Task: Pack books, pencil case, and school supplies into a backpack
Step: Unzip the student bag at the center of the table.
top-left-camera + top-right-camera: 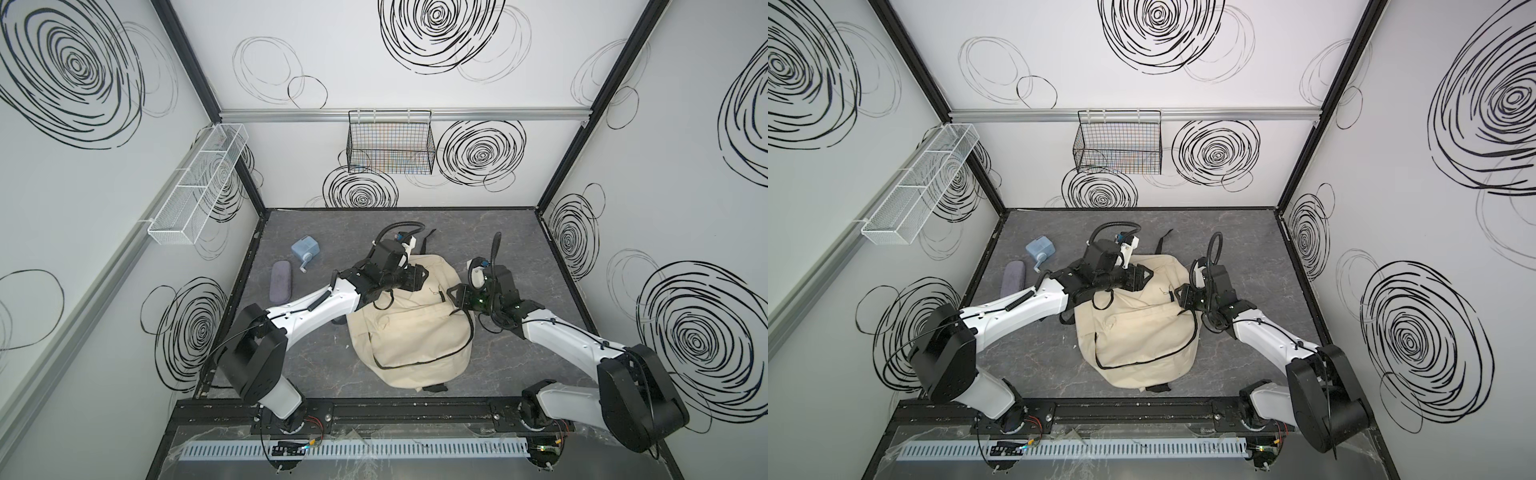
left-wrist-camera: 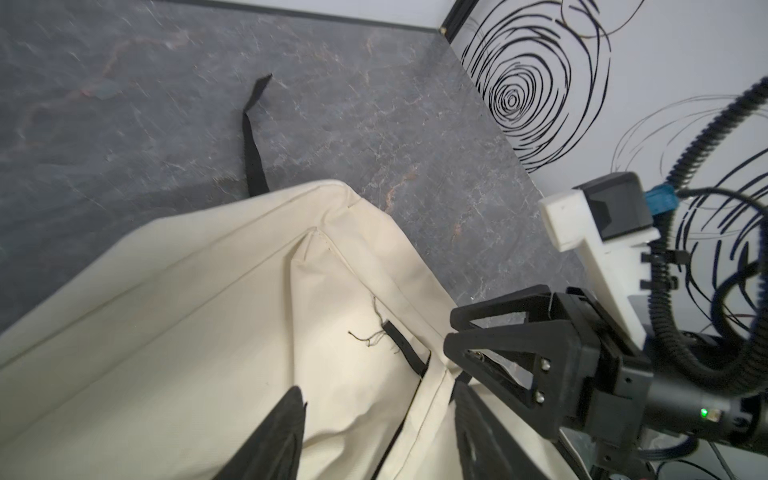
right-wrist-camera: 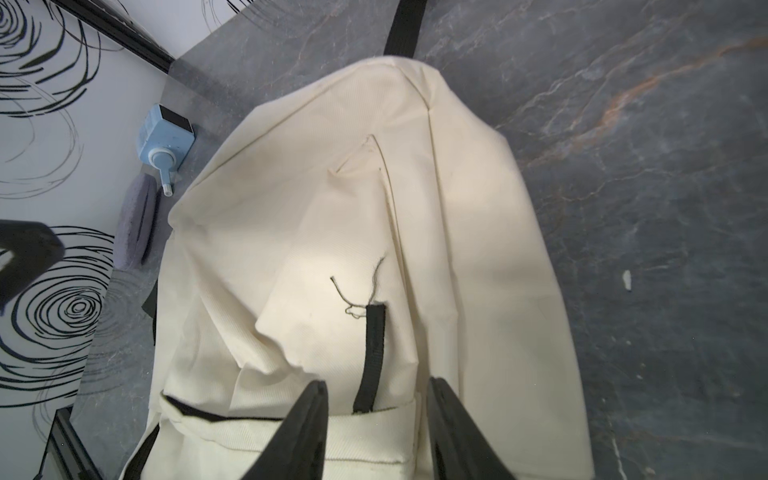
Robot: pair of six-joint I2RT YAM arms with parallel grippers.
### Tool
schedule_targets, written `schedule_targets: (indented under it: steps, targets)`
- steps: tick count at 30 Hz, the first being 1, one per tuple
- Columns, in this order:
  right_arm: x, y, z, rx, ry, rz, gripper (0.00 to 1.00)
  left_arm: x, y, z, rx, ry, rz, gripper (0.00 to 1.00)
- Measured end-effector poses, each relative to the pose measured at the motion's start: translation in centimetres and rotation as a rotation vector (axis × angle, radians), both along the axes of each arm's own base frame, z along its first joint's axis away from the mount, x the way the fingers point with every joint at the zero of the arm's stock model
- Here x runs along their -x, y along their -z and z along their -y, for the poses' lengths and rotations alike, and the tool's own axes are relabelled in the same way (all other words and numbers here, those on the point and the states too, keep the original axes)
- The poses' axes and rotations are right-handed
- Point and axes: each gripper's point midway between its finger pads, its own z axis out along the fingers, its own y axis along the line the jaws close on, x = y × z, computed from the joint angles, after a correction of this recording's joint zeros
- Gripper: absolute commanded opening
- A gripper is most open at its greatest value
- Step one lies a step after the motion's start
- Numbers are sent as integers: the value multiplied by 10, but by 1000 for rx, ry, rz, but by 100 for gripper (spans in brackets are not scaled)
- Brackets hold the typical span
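The cream backpack (image 1: 411, 332) (image 1: 1142, 328) lies flat in the middle of the grey table, front pocket up. My left gripper (image 1: 422, 276) (image 2: 376, 399) hovers over its upper left part, open, with a fabric seam between the fingers. My right gripper (image 1: 453, 293) (image 3: 376, 390) is at the upper right part, open, its jaws astride a black zip pull (image 3: 372, 353) and the pocket's top edge. The purple pencil case (image 1: 281, 281) (image 3: 135, 220) and the light blue sharpener (image 1: 304, 249) (image 3: 166, 139) lie at the left of the table. No books are in view.
A black wire basket (image 1: 390, 145) hangs on the back wall and a white mesh shelf (image 1: 199, 183) on the left wall. A black strap (image 2: 253, 158) trails from the backpack's far end. Bare grey table (image 1: 498, 249) shows to the right.
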Motion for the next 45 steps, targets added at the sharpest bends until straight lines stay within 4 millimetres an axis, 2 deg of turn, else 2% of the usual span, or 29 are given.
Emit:
schedule_targets:
  steps: [7,12,17,22,27,29,33,37,43,45]
  targets:
    - [30,45,7,27,-18,-60,40,15,54,35,-11,7,-183,64]
    - [37,57,11,16,-16,-29,40,27,80,54,-43,-8,-244,66]
    - [39,55,11,-4,-18,15,41,30,92,68,-77,-39,-239,67]
    - [41,44,12,-20,-17,61,41,18,103,73,-120,-97,-217,65]
    - [41,34,13,-27,-20,108,41,6,118,78,-155,-138,-201,58]
    - [43,33,14,-26,-23,117,41,3,119,78,-160,-150,-197,57]
    - [47,37,15,-20,-28,112,41,-2,124,79,-165,-170,-199,48]
    - [48,39,15,-15,-33,110,41,-5,130,83,-170,-173,-207,42]
    - [47,34,15,-17,-36,133,41,-3,133,86,-149,-176,-236,41]
    - [47,32,15,-20,-36,141,40,-3,133,86,-117,-186,-249,36]
